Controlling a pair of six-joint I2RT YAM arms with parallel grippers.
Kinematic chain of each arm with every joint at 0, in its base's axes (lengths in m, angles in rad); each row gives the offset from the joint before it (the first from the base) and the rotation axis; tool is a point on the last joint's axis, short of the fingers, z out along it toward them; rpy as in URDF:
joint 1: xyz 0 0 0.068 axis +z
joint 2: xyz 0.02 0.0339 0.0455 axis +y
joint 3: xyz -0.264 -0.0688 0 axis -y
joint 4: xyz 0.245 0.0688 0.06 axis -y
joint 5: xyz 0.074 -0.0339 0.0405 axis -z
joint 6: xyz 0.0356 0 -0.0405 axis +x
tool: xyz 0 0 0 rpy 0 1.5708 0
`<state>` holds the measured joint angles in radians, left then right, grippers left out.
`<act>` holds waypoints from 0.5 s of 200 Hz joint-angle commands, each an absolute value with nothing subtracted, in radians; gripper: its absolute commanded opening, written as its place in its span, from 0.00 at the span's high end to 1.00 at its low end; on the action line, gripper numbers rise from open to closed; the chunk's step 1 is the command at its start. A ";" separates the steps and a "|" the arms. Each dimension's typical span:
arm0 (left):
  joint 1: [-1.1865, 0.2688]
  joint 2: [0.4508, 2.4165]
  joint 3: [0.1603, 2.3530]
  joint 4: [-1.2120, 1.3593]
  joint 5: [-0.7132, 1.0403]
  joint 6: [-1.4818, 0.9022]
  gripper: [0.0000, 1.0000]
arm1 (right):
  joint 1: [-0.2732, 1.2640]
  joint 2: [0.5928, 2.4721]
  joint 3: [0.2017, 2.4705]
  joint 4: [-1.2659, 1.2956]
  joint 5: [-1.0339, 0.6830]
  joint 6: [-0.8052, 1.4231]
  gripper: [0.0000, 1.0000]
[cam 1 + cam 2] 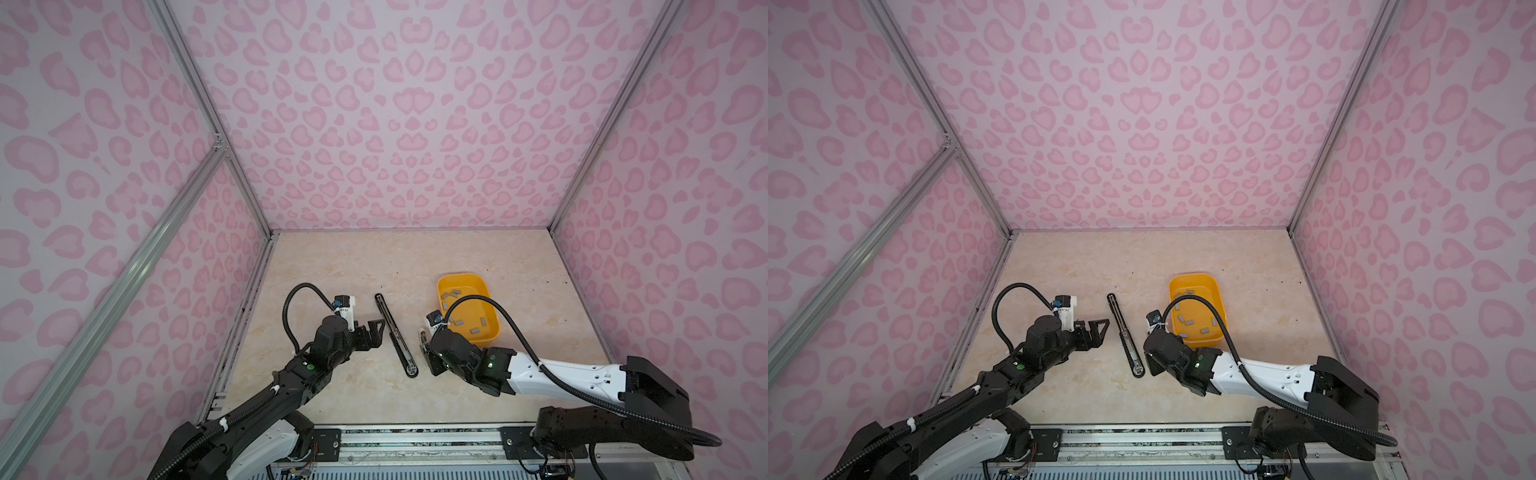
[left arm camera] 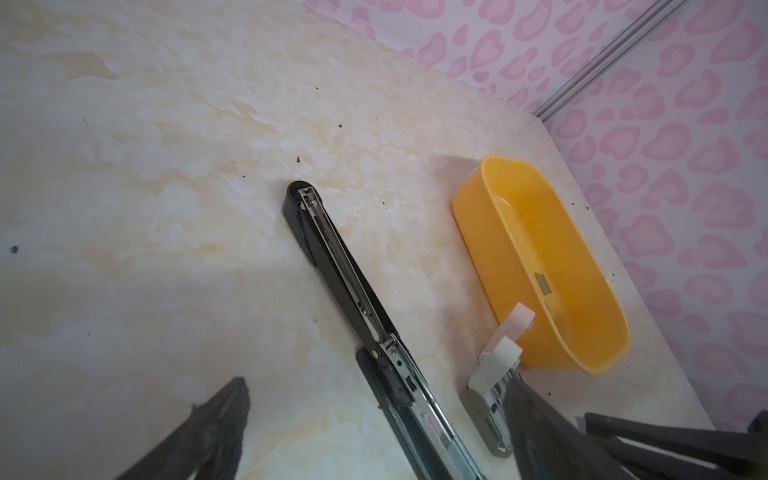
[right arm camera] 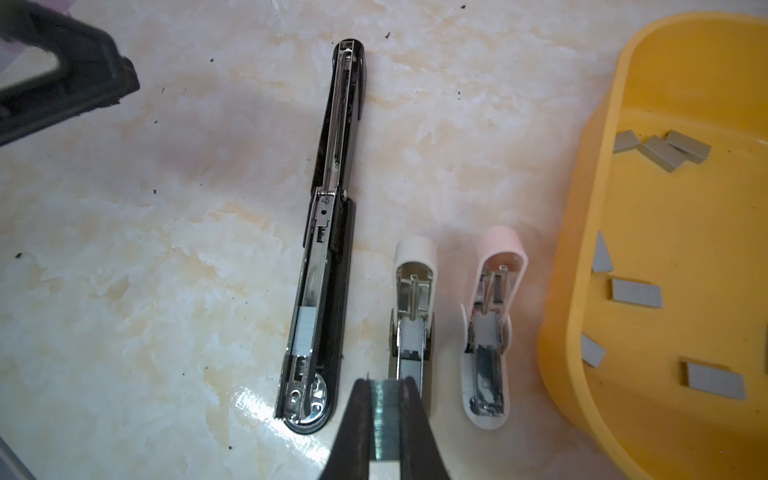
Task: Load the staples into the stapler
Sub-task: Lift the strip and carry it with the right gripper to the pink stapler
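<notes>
Marble tabletop (image 1: 353, 266), right claw (image 3: 385, 382) clenching ribbed grey staples (image 3: 386, 419), seemingly over white stapler (image 3: 415, 257); left claw (image 1: 379, 331) spread.

From the right wrist, the staple strip (image 3: 385, 419) pinched in the right claw (image 3: 385, 388) hides the white stapler's (image 3: 411, 316) near end from you, and the yellow tray (image 3: 590, 249) runs off the frame — in both top views the right arm (image 1: 561, 370) covers nearly all of that stapler and the pink stapler (image 3: 492, 332).

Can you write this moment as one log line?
right tool: shut on staple strip, by white stapler | left tool: open, empty, beside black stapler | spare staples: yellow tray
</notes>
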<state>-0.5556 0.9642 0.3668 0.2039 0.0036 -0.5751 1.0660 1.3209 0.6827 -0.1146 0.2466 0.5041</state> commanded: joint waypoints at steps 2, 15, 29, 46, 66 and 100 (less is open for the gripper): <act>-0.554 0.948 0.367 0.238 -0.019 -0.563 0.03 | 1.056 1.337 0.679 -0.069 0.272 0.493 0.92; -0.554 0.943 0.365 0.233 -0.026 -0.562 0.03 | 1.037 1.339 0.672 -0.054 0.257 0.495 0.93; -0.554 0.940 0.362 0.231 -0.029 -0.561 0.03 | 1.021 1.337 0.657 -0.029 0.235 0.494 0.93; -0.554 0.936 0.362 0.229 -0.029 -0.563 0.03 | 1.008 1.330 0.634 0.019 0.215 0.485 0.93; -0.554 0.933 0.362 0.229 -0.029 -0.564 0.03 | 0.997 1.335 0.621 0.059 0.196 0.473 0.92; -0.554 0.931 0.360 0.227 -0.034 -0.563 0.03 | 0.982 1.376 0.630 0.059 0.208 0.471 0.95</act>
